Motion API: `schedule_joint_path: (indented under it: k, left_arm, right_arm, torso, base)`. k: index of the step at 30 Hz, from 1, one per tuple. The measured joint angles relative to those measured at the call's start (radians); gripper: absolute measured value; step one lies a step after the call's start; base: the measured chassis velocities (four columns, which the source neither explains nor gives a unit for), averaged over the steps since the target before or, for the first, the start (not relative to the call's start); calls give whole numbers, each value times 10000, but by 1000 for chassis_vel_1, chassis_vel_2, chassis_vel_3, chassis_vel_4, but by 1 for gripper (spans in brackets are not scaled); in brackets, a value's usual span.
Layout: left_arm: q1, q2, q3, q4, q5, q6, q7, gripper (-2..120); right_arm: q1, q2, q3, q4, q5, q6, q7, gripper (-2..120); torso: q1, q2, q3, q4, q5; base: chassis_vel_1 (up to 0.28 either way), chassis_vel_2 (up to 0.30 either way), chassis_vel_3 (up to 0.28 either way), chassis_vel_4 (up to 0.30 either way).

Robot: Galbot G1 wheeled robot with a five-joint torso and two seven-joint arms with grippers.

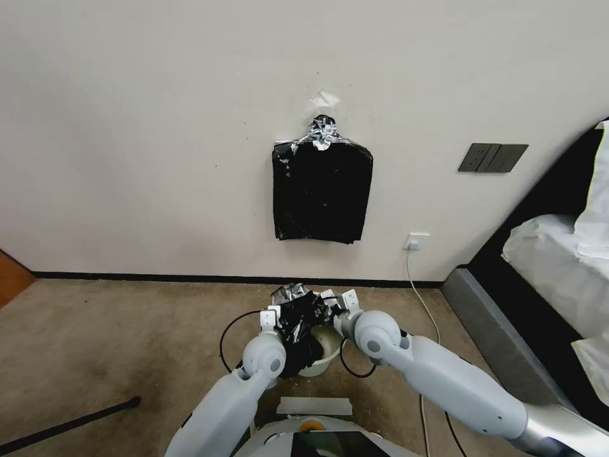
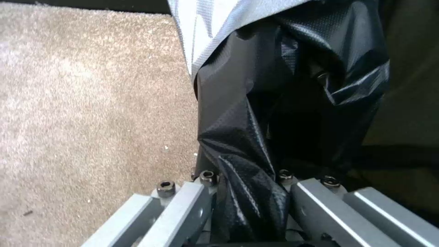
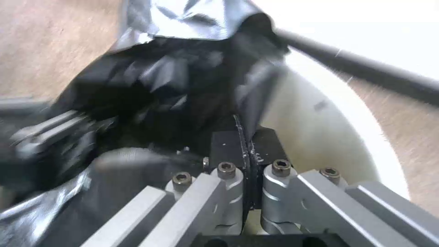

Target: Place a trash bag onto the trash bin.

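Pinching a fold of the bag (image 3: 183, 79) between its black pads (image 3: 228, 147), the right gripper (image 1: 336, 303) is closed on the film just over the bin's (image 1: 327, 346) far right rim; the right wrist view shows the two pads pressed together with a thin edge of plastic between them and the cream inner wall of the bin right beside them. The left gripper (image 1: 274, 314) sits just left of the bag, and the left wrist view shows a twisted strand of black film (image 2: 256, 199) clamped between its fingers (image 2: 192, 202), so it too is closed on the bag. The bag hangs crumpled between the two grippers, bunched over the left and middle of the bin's mouth and covering most of it, while the right part of the bin's rim and inside stay bare. Both arms reach forward from the near edge, crowding the bin but leaving part of its near side in view between them. A strip of white tape (image 1: 315, 405) lies on the carpet (image 1: 127, 330) just near the bin. On the far wall hangs a flat black bundle (image 1: 322, 190), with a switch plate (image 1: 493, 157) to its right and a socket (image 1: 415, 241) lower down, its white cord (image 1: 424, 298) trailing along the floor right of the bin. A bed (image 1: 558, 266) stands at the right.
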Motion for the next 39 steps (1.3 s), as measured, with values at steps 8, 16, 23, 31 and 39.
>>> schedule_joint_path:
  k: [8, 16, 23, 31, 39]
  left_arm:
    - [684, 733, -254, -639, 1693, -1128, 1642, 1]
    - [1376, 1464, -660, -1645, 3096, -1772, 3463, 1]
    - [1750, 2025, -1001, -2310, 3897, -2371, 4923, 1]
    - [2219, 2501, -1433, -2627, 4971, -3428, 6083, 1]
    - [2214, 2299, -1684, -2670, 4210, -4978, 6095, 1]
  right_arm:
    - [-87, -308, 303, 230, -1598, 1079, -559, 0]
    - [1002, -1196, 167, 260, -2131, 1515, -1013, 0]
    - [1877, -1963, -356, 126, -1755, 1500, -1261, 0]
    - [1793, -2784, -57, 146, -1213, 1454, -1390, 0]
    - [-1192, -3953, 1973, 602, -1807, 1502, -3098, 0]
  torso:
    - [0, -1, 1, 1, 4]
    - [0, 0, 1, 2, 4]
    - [0, -1, 1, 1, 3]
    - [0, -1, 0, 4, 4]
    - [-1, -1, 0, -1, 4]
  base:
    - [0, 0, 0, 0]
    - [0, 0, 0, 0]
    - [0, 0, 0, 0]
    - [0, 0, 0, 0]
    - [0, 0, 0, 0]
